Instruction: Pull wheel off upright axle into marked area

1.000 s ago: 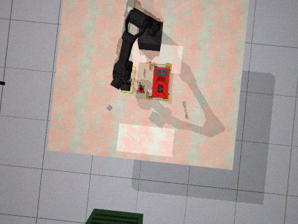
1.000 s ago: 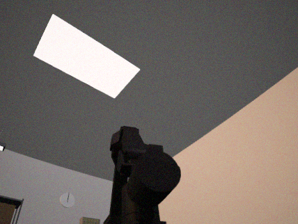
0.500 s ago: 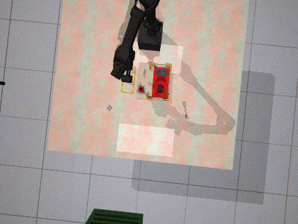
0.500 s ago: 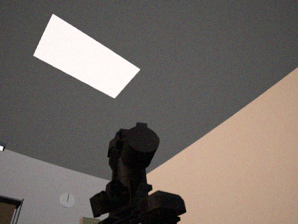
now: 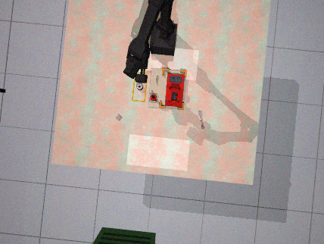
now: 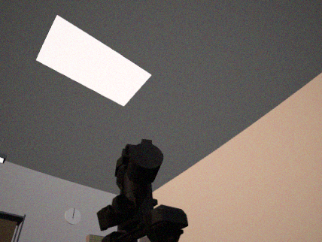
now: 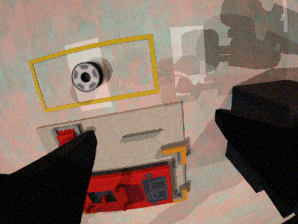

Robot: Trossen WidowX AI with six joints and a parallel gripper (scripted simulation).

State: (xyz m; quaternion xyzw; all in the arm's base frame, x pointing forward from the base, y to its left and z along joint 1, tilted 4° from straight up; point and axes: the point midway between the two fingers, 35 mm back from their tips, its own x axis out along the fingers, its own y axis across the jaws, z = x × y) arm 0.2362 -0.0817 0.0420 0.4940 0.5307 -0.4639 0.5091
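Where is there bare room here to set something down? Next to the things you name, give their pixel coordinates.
Inside the yellow outline (image 5: 132,92) (image 7: 155,65), on either side of the wheel (image 5: 139,85) (image 7: 80,77); also between the small grey piece (image 5: 119,117) and the table's near-left corner in the top view. Crowded: around the red block (image 5: 181,91) (image 7: 107,200) on its beige board (image 5: 160,81) (image 7: 105,135).
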